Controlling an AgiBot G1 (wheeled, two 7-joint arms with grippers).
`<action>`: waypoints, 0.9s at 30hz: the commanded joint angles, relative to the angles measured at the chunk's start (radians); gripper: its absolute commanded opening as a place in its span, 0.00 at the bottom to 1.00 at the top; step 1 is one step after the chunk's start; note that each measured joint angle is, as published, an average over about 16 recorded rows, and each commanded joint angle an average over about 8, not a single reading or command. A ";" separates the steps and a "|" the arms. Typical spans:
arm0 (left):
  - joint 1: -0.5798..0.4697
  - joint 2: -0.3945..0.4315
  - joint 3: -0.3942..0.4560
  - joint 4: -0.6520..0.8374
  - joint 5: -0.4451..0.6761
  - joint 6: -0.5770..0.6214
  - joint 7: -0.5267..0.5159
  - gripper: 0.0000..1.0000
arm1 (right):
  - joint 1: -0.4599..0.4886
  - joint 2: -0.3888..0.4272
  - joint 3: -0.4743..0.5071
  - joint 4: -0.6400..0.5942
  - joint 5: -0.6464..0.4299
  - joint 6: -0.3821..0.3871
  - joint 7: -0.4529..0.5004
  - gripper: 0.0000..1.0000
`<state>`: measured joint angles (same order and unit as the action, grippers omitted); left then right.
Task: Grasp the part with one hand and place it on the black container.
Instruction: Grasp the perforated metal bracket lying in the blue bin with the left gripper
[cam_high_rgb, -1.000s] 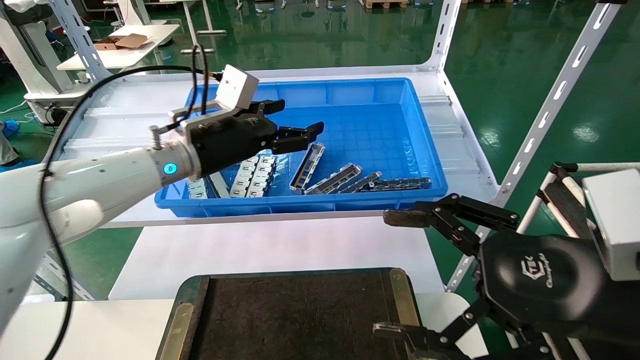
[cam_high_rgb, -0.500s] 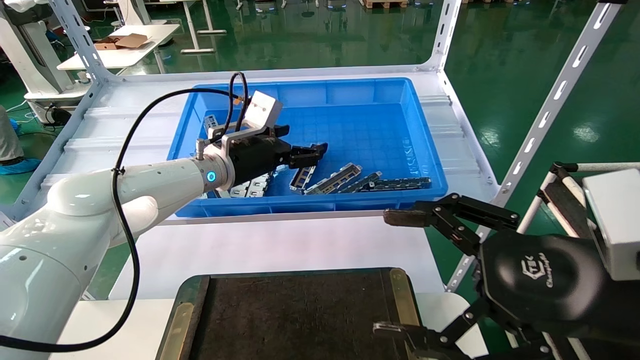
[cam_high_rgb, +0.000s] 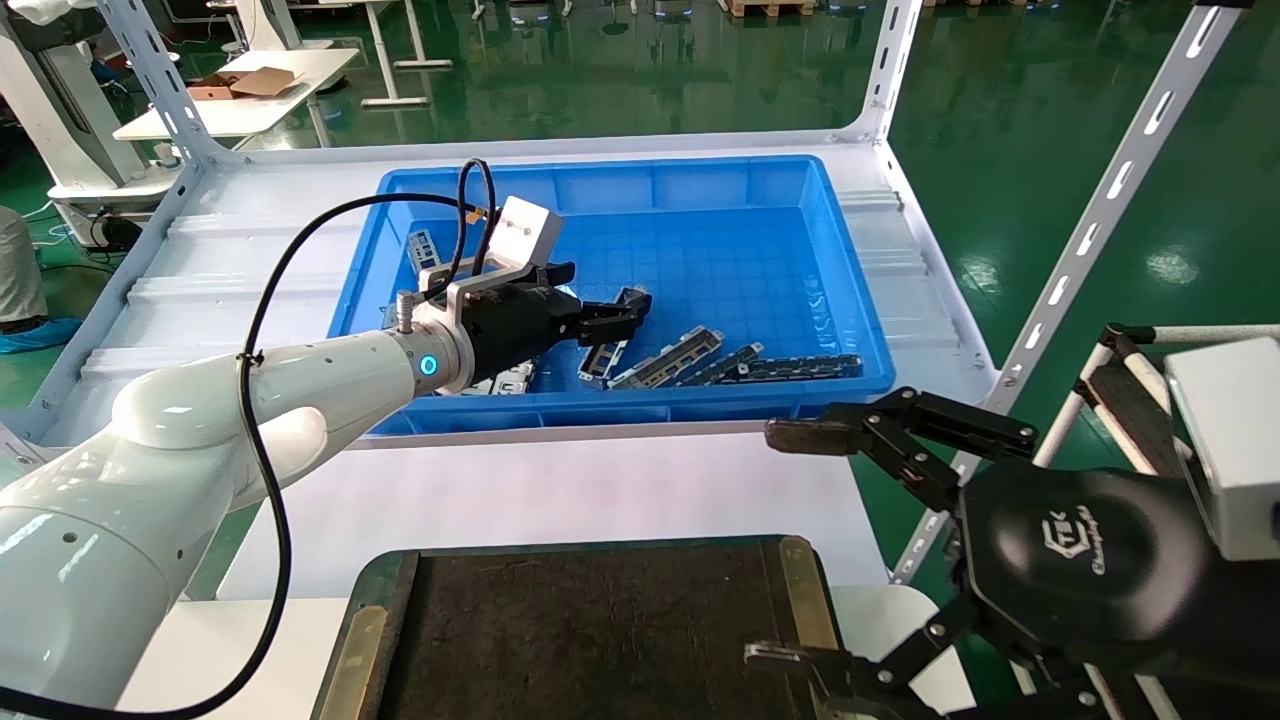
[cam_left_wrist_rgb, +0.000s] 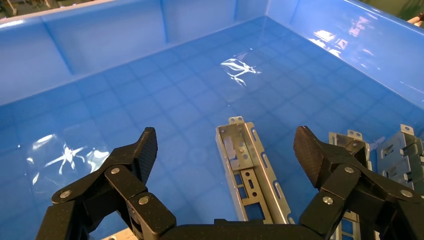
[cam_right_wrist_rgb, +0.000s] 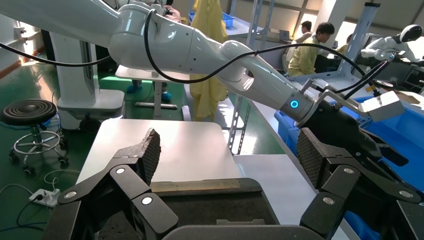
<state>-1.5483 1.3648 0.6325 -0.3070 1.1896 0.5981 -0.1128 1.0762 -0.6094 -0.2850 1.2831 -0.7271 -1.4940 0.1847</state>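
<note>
Left gripper (cam_left_wrist_rgb: 227, 150) fingers spread wide, one each side of the part (cam_left_wrist_rgb: 248, 170), holding nothing; vs 0.5 s ago it sits a bit lower in the blue bin (cam_high_rgb: 850, 300). Part's near end is hidden by the gripper body. Right gripper (cam_right_wrist_rgb: 227, 155) (parked, open) hangs by the black container (cam_high_rgb: 590, 640), cut off at frame bottom.

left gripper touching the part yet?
Apart. The left wrist view shows the left gripper open, with blue bin floor visible between each finger and the part lying between them.
</note>
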 joint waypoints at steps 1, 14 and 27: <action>0.001 0.000 0.015 -0.001 -0.013 -0.009 -0.007 0.00 | 0.000 0.000 0.000 0.000 0.000 0.000 0.000 0.00; 0.009 -0.002 0.096 0.005 -0.086 -0.055 -0.026 0.00 | 0.000 0.000 -0.001 0.000 0.001 0.000 -0.001 0.00; 0.011 -0.003 0.154 0.017 -0.155 -0.076 -0.020 0.00 | 0.000 0.001 -0.002 0.000 0.001 0.001 -0.001 0.00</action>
<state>-1.5370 1.3615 0.7858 -0.2910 1.0339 0.5227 -0.1321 1.0766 -0.6085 -0.2870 1.2831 -0.7258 -1.4932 0.1837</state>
